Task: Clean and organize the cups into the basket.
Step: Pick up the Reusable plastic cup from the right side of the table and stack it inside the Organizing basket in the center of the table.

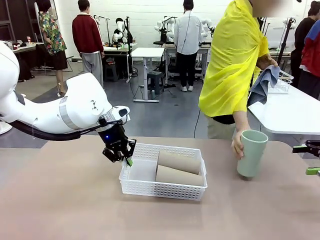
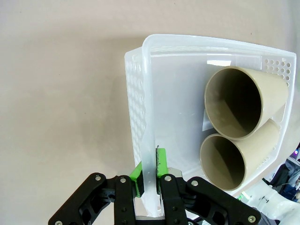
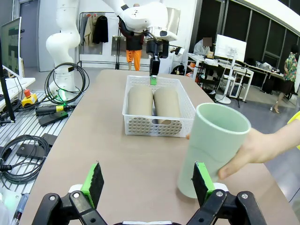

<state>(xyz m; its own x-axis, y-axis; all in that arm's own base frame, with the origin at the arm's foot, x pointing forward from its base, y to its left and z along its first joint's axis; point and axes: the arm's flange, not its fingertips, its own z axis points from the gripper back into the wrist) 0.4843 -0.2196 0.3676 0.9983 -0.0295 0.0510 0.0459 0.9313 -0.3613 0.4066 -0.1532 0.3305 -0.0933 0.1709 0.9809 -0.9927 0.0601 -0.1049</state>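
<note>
Left hand [image 1: 128, 160] is clenched on the left wall of the basket [image 1: 165, 189]. From the left wrist, its green pads [image 2: 138, 176] squeeze the thin white wall [image 2: 149, 140], one pad outside and one inside.

The basket sits on the tabletop [image 1: 60, 200], about midway between the left and right edges and nearer the far edge. Two brown cups [image 1: 179, 162] lie on their sides in it, touching side by side. They fill the right part of the basket, and the left part of its floor is bare. From the left wrist, their open mouths [image 2: 232, 101] face the camera.

The green cup [image 1: 252, 152] is tilted just above the tabletop, to the right of the basket and apart from it. The person's hand [image 1: 238, 145] holds its side.

Right hand [image 1: 310, 160] is at the right edge of the tabletop, with its fingers spread wide and nothing in it. From the right wrist, the green cup [image 3: 211, 145] is just past one green pad [image 3: 201, 180].
</note>
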